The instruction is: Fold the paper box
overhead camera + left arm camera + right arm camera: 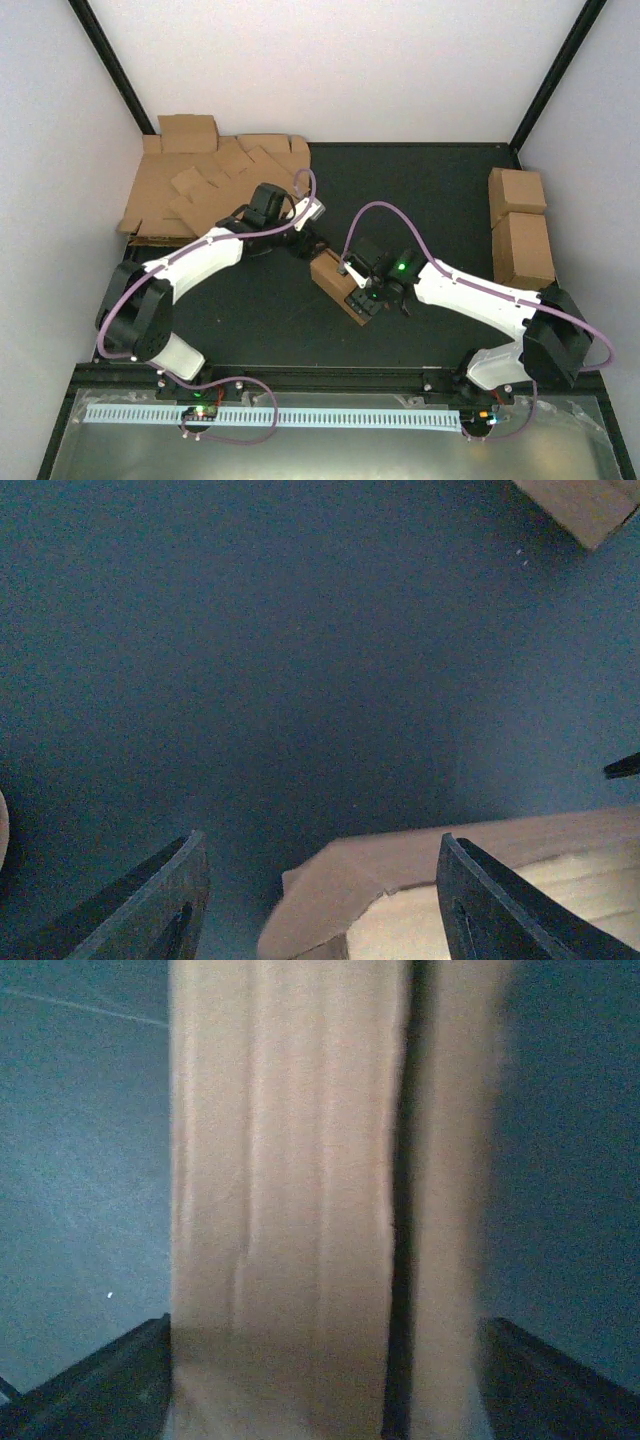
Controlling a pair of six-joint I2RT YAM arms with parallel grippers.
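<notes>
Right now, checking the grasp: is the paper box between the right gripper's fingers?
Yes, the paper box fills the gap between the fingers of the right gripper.

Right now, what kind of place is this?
Probably a robot work cell: white walls on a black frame enclose a dark table, and a heap of flat cardboard lies at its far left.

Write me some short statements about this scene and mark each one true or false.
1. The box lies apart from the heap. True.
2. The heap is at the far right. False: it lies far left.
3. Two cuboids stand at the right edge. True.
4. The left jaws are shut tight. False: they stand open.
5. The right jaws straddle the box. True.
</notes>
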